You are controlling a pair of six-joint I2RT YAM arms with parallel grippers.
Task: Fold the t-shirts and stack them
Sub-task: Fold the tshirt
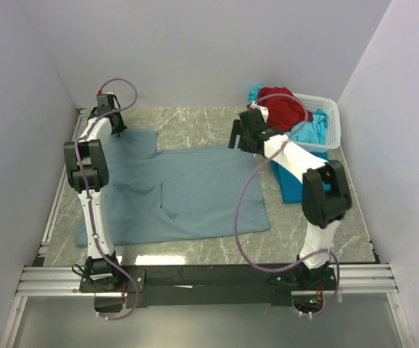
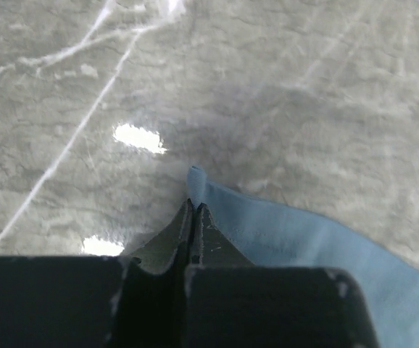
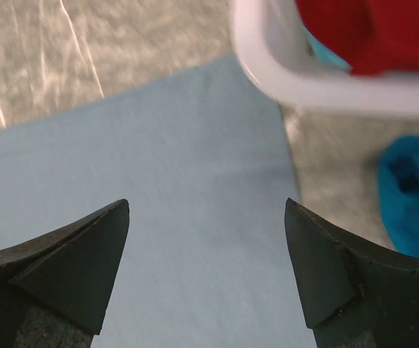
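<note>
The grey-blue t-shirt (image 1: pixel 188 192) lies spread flat on the marble table. My left gripper (image 1: pixel 112 119) is at its far left sleeve. In the left wrist view the jaws (image 2: pixel 193 206) are shut, pinching a corner of the grey-blue cloth (image 2: pixel 282 232). My right gripper (image 1: pixel 240 135) hovers over the shirt's far right corner, open and empty. The cloth (image 3: pixel 195 188) shows between its fingers (image 3: pixel 208 217). A red t-shirt (image 1: pixel 285 107) and a turquoise one (image 1: pixel 312 134) sit in the basket. Another turquoise shirt (image 1: pixel 291 185) lies on the table under the right arm.
The white lattice basket (image 1: pixel 330 109) stands at the far right corner; its rim (image 3: pixel 325 83) is just beyond the right fingers. White walls enclose the table on three sides. A metal rail runs along the near edge (image 1: pixel 209 279).
</note>
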